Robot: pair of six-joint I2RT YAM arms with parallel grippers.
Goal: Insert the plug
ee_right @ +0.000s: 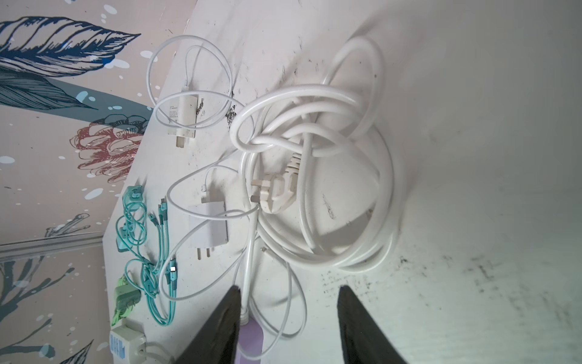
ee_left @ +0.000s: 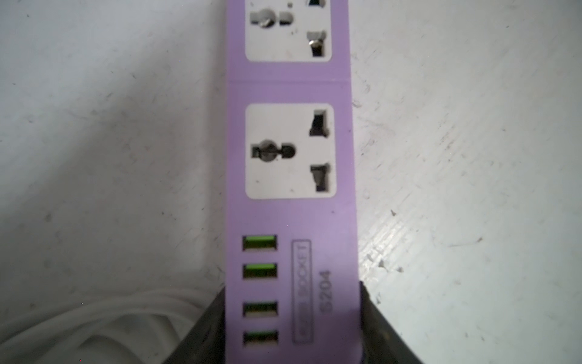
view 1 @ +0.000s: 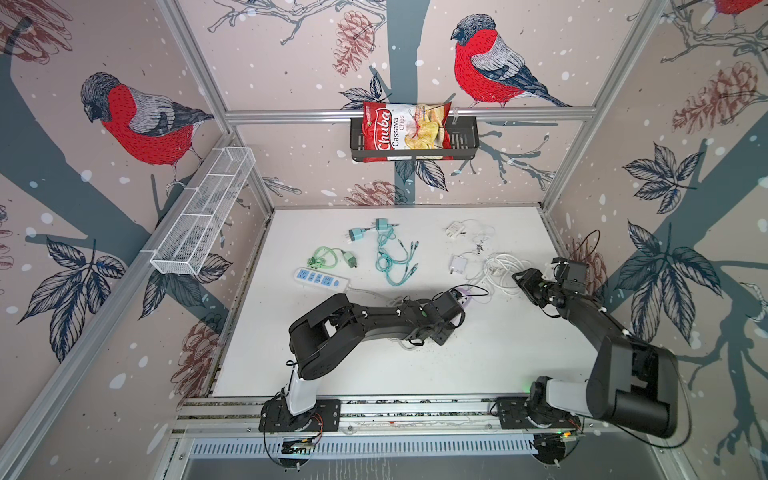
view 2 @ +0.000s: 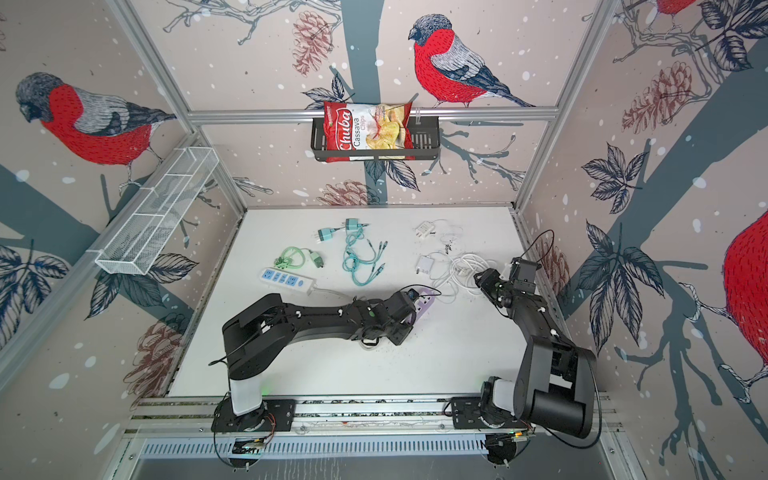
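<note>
Well, the left gripper [ee_left: 293, 285] straddles the USB end of the purple power strip [ee_left: 289, 88] with its open jaws, an empty socket [ee_left: 289, 151] facing up just ahead. Across the table [ee_right: 472, 157] the right gripper [ee_right: 288, 287] hangs with jaws spread and nothing between them, aimed at the white three-pin plug [ee_right: 274, 193] lying inside its thick cable coil [ee_right: 346, 104]. That plug looks light and rigid, but the stiff cord will likely drag; I'd take its body across the flat sides, behind the pins
</note>
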